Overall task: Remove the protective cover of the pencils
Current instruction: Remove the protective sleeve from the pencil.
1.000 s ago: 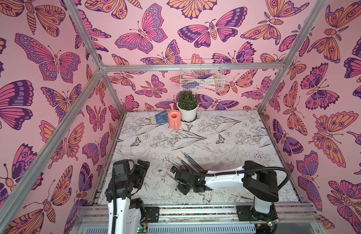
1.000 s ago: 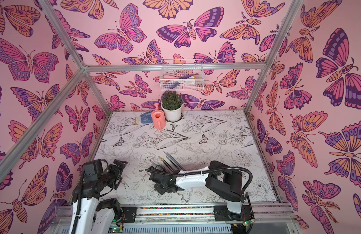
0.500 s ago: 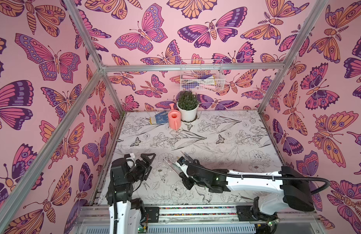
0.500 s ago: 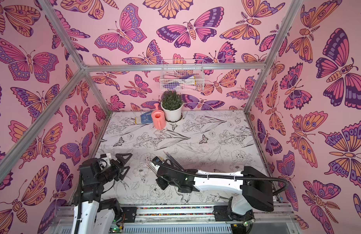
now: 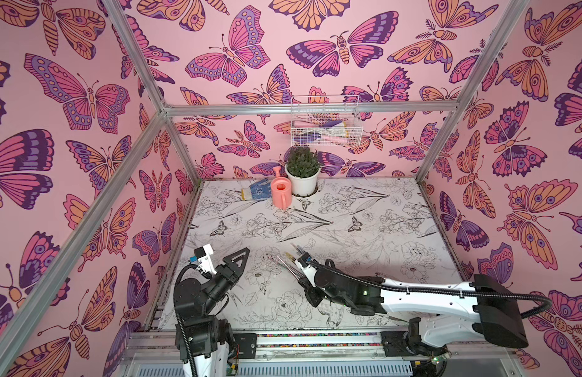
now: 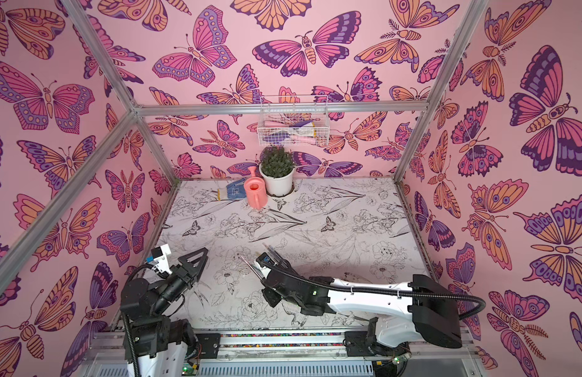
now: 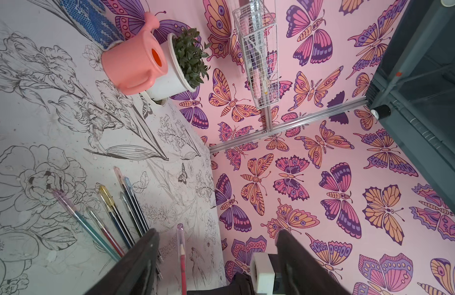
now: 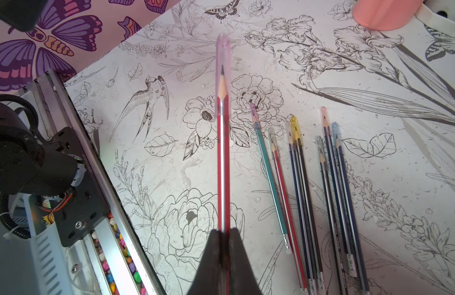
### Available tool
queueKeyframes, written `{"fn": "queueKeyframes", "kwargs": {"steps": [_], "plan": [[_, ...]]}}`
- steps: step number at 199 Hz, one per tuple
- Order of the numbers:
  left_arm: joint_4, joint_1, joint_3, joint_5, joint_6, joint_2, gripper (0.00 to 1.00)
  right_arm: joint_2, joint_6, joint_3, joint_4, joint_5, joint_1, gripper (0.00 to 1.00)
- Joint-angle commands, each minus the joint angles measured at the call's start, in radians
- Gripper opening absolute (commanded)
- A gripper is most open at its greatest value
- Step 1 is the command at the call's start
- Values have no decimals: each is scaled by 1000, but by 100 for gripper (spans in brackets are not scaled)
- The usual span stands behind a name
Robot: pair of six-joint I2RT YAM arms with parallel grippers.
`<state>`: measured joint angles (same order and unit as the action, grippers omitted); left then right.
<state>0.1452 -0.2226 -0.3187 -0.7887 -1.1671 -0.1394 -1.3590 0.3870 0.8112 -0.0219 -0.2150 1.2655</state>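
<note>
Locked in the right gripper (image 8: 223, 233): one red pencil (image 8: 223, 166), fingers squeezed together on the barrel with only that stick between them. Raised above the table (image 5: 364, 228) and pointing toward the left arm's side. Capped as well, with a clear pinkish cover (image 8: 222, 63) over the sharpened tip and dark lead showing through.

Over to the left gripper (image 7: 217, 232): fingers spread apart, gripping nothing, aimed at that capped tip. Seen from the left wrist, the tip between the two dark fingers, nearer one of them; touching or not, impossible to tell there. In both top views, a gap between gripper and tip.

Down on the table, just beside the right gripper, the rest of the pencils (image 8: 310, 191): six or seven, lying roughly parallel in a loose fan. Teal, red, several dark blue or black. Tips under clear covers in pink, yellow, blue and colourless.

Any writing? Pale print and small white labels near the butt ends of the dark barrels, too blurred to read.

At the back by the wall: a pink watering can (image 5: 280, 191) right beside a white pot with a green plant (image 5: 303, 169), and a blue glove (image 5: 260, 192) just beside the can. Above them, hung on the wall, a white wire basket (image 5: 324, 127). Along the front rail, coloured beads (image 8: 111, 242).
</note>
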Motion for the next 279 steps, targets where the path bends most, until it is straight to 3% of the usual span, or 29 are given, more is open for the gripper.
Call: {"fn": "queueKeyframes", "kwargs": {"steps": [1, 13, 34, 54, 94, 121, 218, 279], "plan": [[-182, -6, 57, -58, -23, -57, 83, 1, -13, 7, 24, 37, -2, 0], [-231, -4, 53, -77, 14, -97, 93, -15, -7, 23, 30, 53, -2, 0], [-239, 19, 49, -51, 65, -121, 93, -48, 4, 63, 30, 66, -2, 0], [-251, 78, 66, 5, 83, -123, 85, -68, 11, 87, 38, 61, -2, 0], [-269, 285, 74, 129, 170, -179, 81, -91, 45, 109, 54, 40, -2, 0], [-276, 363, 75, 182, 209, -250, 74, -61, 93, 73, 91, 9, -2, 0], [-356, 433, 75, 196, 229, -366, 42, -42, 121, 42, 146, 12, -2, 0], [-373, 443, 73, 204, 228, -393, 41, -57, 114, 52, 145, 54, -2, 0]]}}
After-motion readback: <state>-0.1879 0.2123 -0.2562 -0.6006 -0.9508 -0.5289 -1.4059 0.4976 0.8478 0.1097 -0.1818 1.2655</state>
